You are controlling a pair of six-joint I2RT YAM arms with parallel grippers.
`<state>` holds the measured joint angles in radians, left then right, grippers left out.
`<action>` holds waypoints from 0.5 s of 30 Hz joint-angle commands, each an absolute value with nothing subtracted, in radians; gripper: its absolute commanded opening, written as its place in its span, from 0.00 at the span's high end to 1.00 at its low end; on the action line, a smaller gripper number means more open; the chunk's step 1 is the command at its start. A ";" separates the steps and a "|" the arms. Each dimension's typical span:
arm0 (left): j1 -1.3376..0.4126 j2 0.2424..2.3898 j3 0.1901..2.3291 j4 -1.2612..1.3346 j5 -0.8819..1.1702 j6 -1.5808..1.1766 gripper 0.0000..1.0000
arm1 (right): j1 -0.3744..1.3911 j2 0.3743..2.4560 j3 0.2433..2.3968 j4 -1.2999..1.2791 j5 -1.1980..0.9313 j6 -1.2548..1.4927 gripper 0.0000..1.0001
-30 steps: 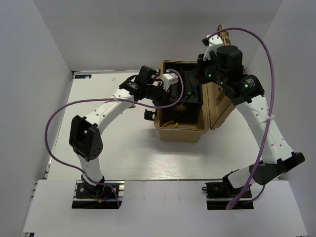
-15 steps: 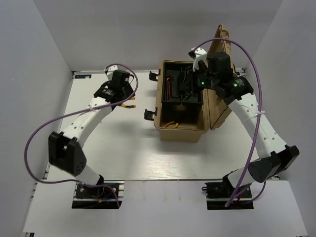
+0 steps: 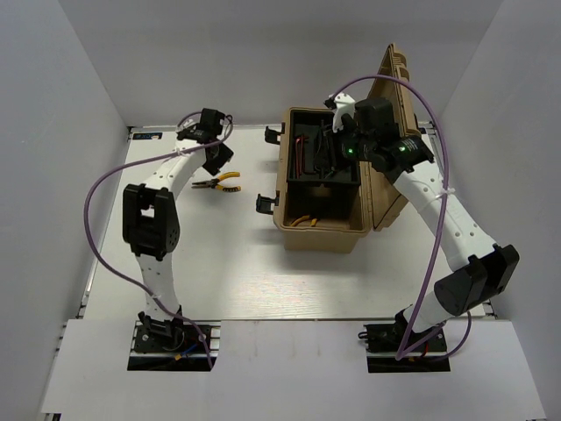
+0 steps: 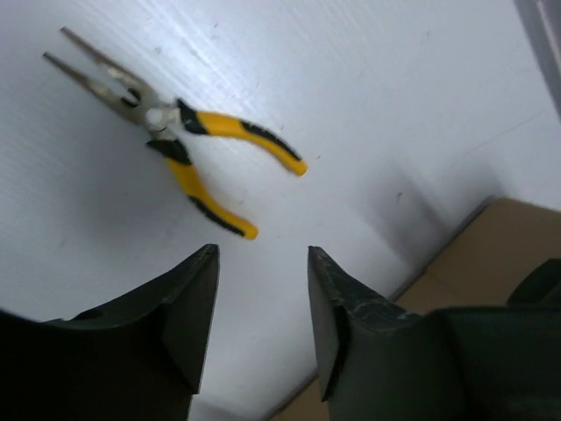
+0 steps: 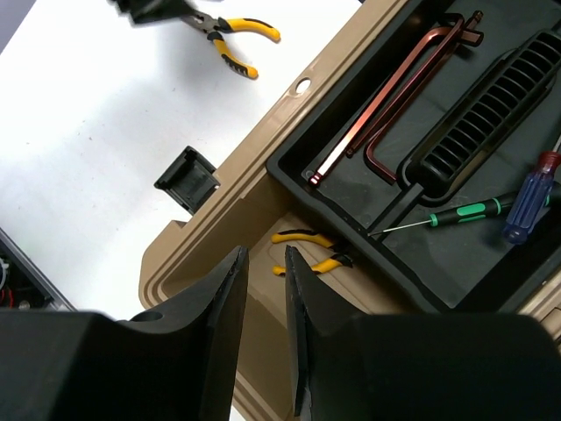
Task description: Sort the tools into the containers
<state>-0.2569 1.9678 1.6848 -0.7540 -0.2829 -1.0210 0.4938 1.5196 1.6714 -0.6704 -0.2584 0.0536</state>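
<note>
One pair of yellow-and-black pliers (image 3: 219, 181) lies on the white table left of the toolbox; it also shows in the left wrist view (image 4: 188, 145) and the right wrist view (image 5: 230, 39). My left gripper (image 3: 216, 159) (image 4: 261, 250) is open and empty, hovering just beside these pliers. The tan toolbox (image 3: 320, 239) stands open. A second pair of pliers (image 5: 311, 250) lies in its bottom. Its black tray (image 5: 491, 272) holds brown hex keys (image 5: 386, 123), a blue-handled screwdriver (image 5: 530, 197) and a green-handled one (image 5: 465, 212). My right gripper (image 3: 337, 147) (image 5: 266, 252) hovers over the box, slightly open and empty.
The toolbox lid (image 3: 396, 83) stands up at the right of the box. Black latches (image 3: 266, 203) (image 5: 186, 178) stick out from its left side. White walls close in the table at the left, back and right.
My left arm has swung away from the toolbox to the back left and now hangs over the pliers on the table. My right arm has shifted a little left over the tray.
</note>
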 commanded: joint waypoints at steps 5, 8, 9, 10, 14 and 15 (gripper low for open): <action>-0.224 2.174 1.937 -0.973 -0.230 -1.111 0.51 | 0.499 1.511 1.661 -0.623 -0.262 0.066 0.70; -0.224 2.160 1.888 -0.959 -0.230 -1.111 0.51 | 0.499 1.508 1.655 -0.620 -0.252 0.067 0.70; -0.224 2.160 1.869 -0.959 -0.239 -1.111 0.51 | 0.497 1.508 1.655 -0.620 -0.247 0.067 0.70; -0.224 2.151 1.868 -0.959 -0.239 -1.097 0.51 | 0.497 1.511 1.655 -0.618 -0.247 0.069 0.70; -0.224 2.151 1.849 -0.959 -0.249 -1.088 0.51 | 0.497 1.519 1.655 -0.617 -0.250 0.075 0.70; -0.224 2.151 1.836 -0.959 -0.249 -1.088 0.51 | 0.495 1.516 1.655 -0.615 -0.245 0.074 0.70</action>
<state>-0.2241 2.2032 1.8542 -0.9428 -0.2344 -1.0702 0.4942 1.5208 1.6573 -0.6540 -0.2523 0.0692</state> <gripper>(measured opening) 0.494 0.298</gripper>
